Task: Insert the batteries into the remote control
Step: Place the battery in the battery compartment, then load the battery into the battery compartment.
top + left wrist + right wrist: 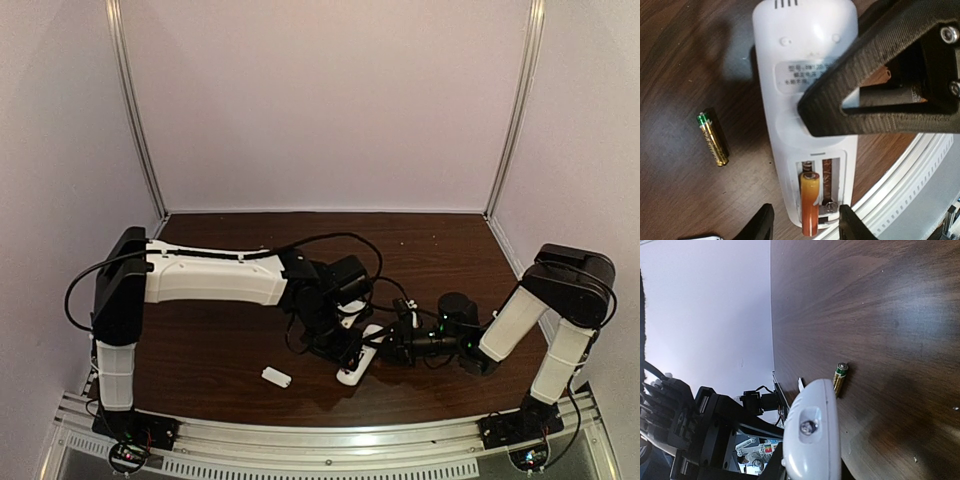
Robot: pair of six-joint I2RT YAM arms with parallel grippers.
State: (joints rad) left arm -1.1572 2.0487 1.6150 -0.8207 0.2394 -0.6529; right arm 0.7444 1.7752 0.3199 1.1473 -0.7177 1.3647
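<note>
In the lower centre, the right gripper point(385, 348), arm stretched low toward frame left, clamps the face-down remote control point(787, 135), while the left gripper point(807, 226), arm bent downward, stands released astride the orange battery point(809, 200) in the open compartment point(829, 177).

- A small white rectangular cover piece point(276, 377) lies flat on the table, left of the left gripper point(350, 350) and slightly nearer the front edge, apart from it.
- The table point(440, 250) is dark brown wood grain and spreads out under the gripper.
- A slotted metal rail point(330, 445) runs along the front edge, nearer than the gripper.
- Pale walls point(320, 100) stand beyond the gripper, with a metal post point(135, 110) far left and a second post point(515, 110) far right.
</note>
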